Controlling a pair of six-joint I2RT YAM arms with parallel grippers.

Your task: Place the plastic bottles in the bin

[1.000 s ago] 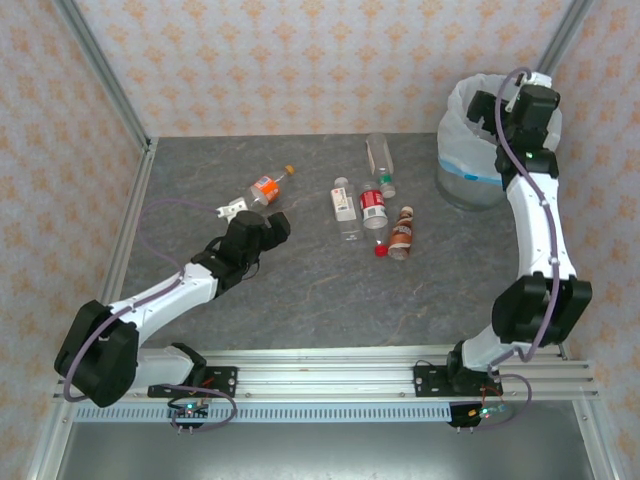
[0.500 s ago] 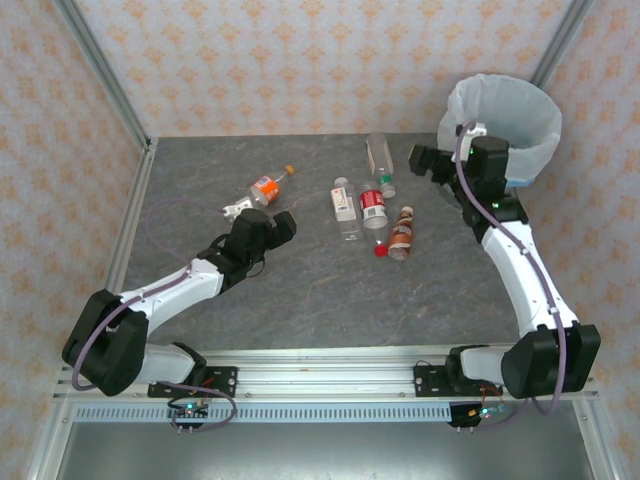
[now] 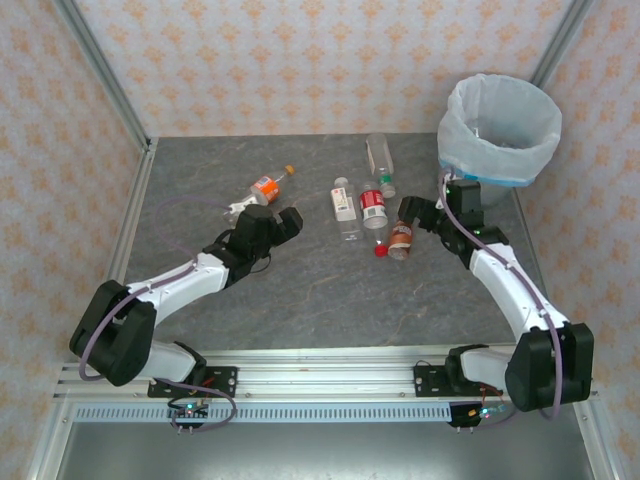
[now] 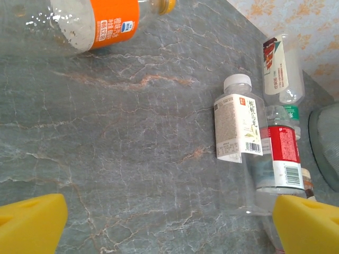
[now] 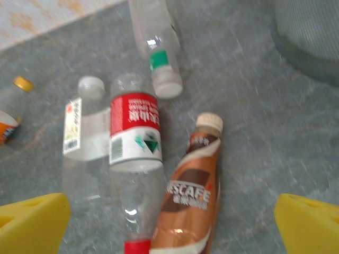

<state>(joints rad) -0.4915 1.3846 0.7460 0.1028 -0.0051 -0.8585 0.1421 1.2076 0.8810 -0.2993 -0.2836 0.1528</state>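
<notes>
- table (image 3: pixel 300 290): grey marbled top; clock directions read from the top view, 12 at the far wall.
- bin (image 3: pixel 458 150): stands upright in the 1–2 o'clock corner, white bag folded over its rim.
- orange-label bottle (image 3: pixel 265 187): lies on its side at about 10 o'clock from the table's middle, orange cap pointing to 1 o'clock.
- white-label bottle (image 3: pixel 345 205): lies at 12 o'clock from the middle, white cap toward 12.
- red-label bottle (image 3: pixel 373 208): lies just beside the white-label one on its 3 o'clock side, touching or nearly so, red cap toward 6.
- brown-label bottle (image 3: pixel 402 238): lies at 3 o'clock of the red-label one, pale cap toward 12.
- green-banded bottle (image 3: pixel 380 160): clear, lies at 12 o'clock of the red-label one, cap toward 6.
- left gripper (image 3: pixel 285 220): released, jaws spread wide, low over the table at 5 o'clock of the orange-label bottle, near it but apart.
- right gripper (image 5: pixel 169 227): released, jaws spread wide; wrist view has the brown-label bottle's body between the two yellow pads, both pads apart from it. contact with the bottle from above: cannot tell.
</notes>
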